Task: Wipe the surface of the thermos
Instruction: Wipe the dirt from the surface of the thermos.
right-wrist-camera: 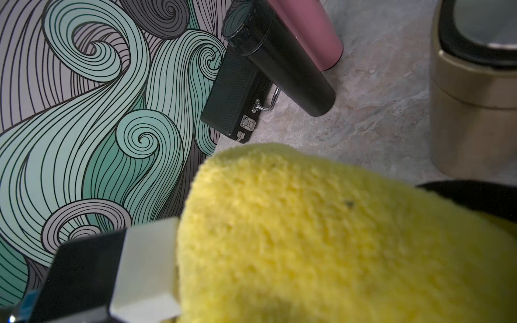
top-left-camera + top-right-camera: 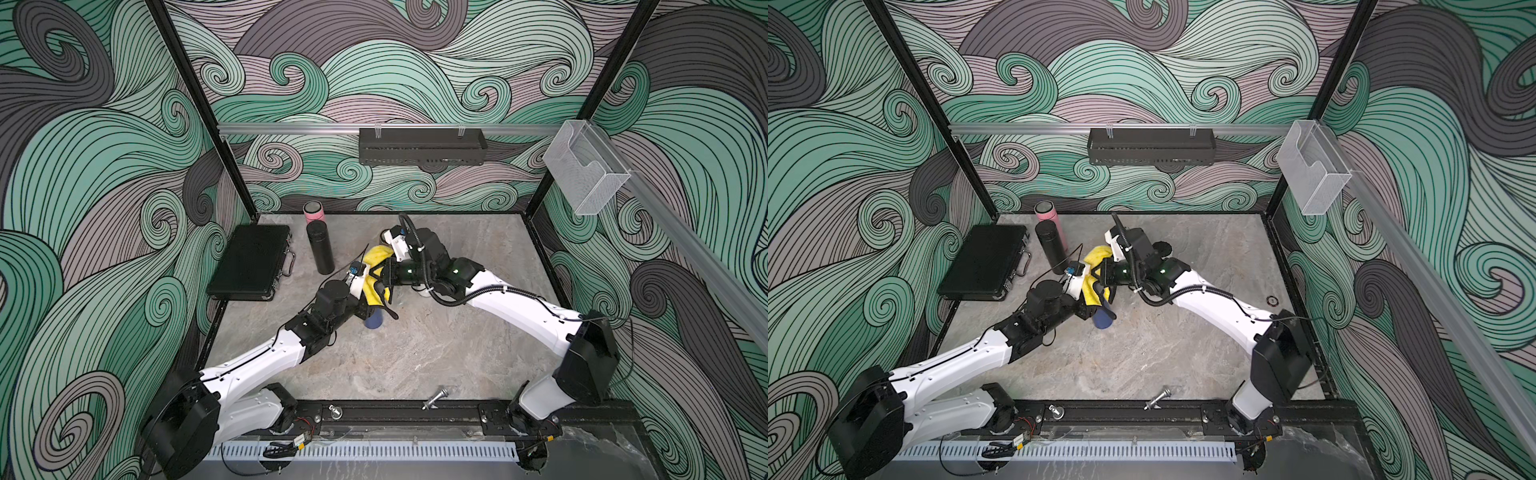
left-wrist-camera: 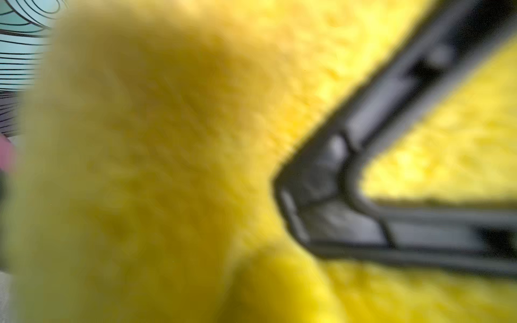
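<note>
On the marble counter (image 2: pixel 415 353), both arms meet mid-surface, near the standing black thermos (image 2: pixel 320 247). A yellow cloth (image 2: pixel 376 291) drapes over a blue thermos (image 2: pixel 373 323), of which only the lower end shows in both top views. The right pincer (image 2: pixel 379 277) is clamped on the cloth. The left pincer (image 2: pixel 368 311) is closed, apparently on the blue thermos, though cloth hides the contact. The risks are that the smooth body slips under rubbing pressure, that the cloth snags in the left pincer, or that the wrists bump.

The marbled grey tabletop (image 2: pixel 415 353) carries a black case (image 2: pixel 249 262), black thermos (image 2: pixel 321 249), pink thermos (image 2: pixel 312 212) and metal bolt (image 2: pixel 435 397).
</note>
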You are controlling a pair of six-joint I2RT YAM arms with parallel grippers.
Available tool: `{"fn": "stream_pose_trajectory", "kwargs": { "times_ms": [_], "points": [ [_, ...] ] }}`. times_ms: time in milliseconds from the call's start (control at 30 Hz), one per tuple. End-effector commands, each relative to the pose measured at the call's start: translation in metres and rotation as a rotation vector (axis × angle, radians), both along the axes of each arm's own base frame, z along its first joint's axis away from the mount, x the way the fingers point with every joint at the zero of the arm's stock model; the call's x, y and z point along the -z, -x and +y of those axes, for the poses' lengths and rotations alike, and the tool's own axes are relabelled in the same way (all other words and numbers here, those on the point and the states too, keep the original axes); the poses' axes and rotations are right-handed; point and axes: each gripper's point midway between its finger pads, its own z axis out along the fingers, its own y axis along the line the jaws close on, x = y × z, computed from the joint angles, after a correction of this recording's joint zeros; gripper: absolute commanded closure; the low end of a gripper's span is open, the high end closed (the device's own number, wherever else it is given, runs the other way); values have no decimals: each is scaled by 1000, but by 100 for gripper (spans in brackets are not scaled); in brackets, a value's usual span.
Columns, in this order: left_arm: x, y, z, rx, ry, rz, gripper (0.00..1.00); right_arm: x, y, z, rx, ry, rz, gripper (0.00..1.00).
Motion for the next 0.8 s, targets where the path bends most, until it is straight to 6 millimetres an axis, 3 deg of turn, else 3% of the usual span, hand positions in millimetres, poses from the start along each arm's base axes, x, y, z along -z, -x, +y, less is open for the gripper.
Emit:
{"fn": "stream_pose_trajectory", "kwargs": {
  "times_ms": [0,167,400,567,767],
  "points": [
    [-11,5,-4,27,28,-23,100,14,-9,5,-14,48,2,100],
    [-10,4,2,-7,23,-18,100,34,0,12,-39,61,47,100],
    [-23,-3,20,-122,32,-30,100,51,53,-7,-59,133,68,100],
    [-58,0,40,-250,180,-13,100,46,74,-44,23,79,41,100],
    [-109,20,72,-368,352,14,100,60,87,-88,143,36,12,100]
  ]
}}
